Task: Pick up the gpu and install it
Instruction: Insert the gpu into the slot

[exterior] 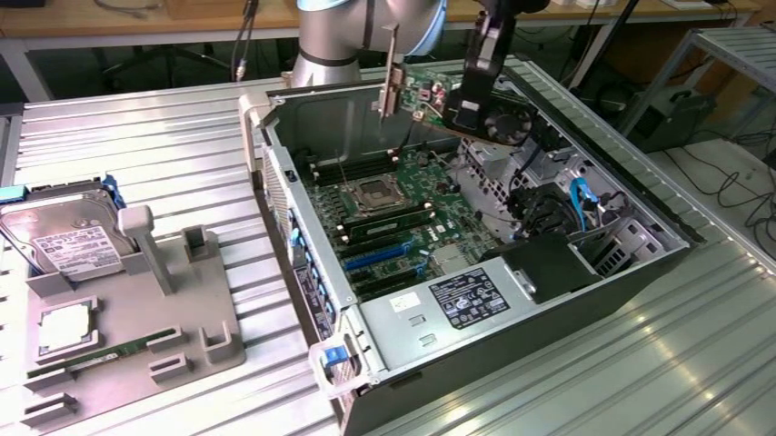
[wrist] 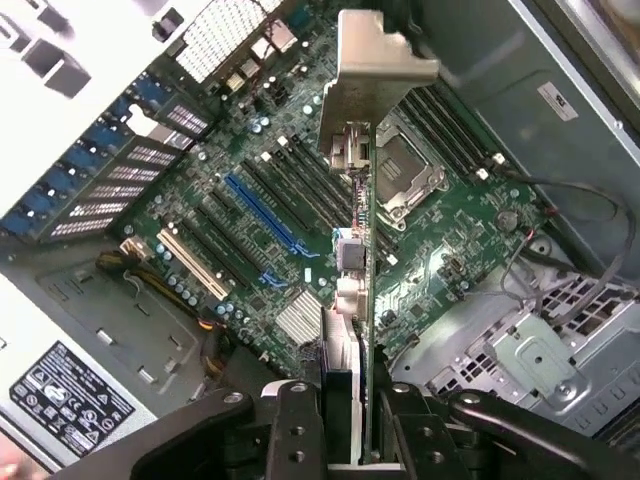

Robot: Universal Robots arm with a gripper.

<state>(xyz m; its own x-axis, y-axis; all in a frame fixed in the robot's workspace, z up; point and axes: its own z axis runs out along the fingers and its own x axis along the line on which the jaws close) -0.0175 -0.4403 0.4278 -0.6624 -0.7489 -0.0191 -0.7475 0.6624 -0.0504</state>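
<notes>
Alignment between card and slot is what matters here. The gripper is clamped on the gpu, which hangs in the air above the motherboard inside the open case — touching nothing below. The card's long axis runs from the fingers out to its silver bracket. The long blue slot lies off to one side — at an angle to the card's edge, by my judgement, not beneath it.

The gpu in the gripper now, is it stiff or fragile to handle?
Probably stiff: the gpu hangs straight from the gripper, no sag. Likely fragile: its fan sits exposed. Its metal bracket end may weigh it down slightly.
</notes>
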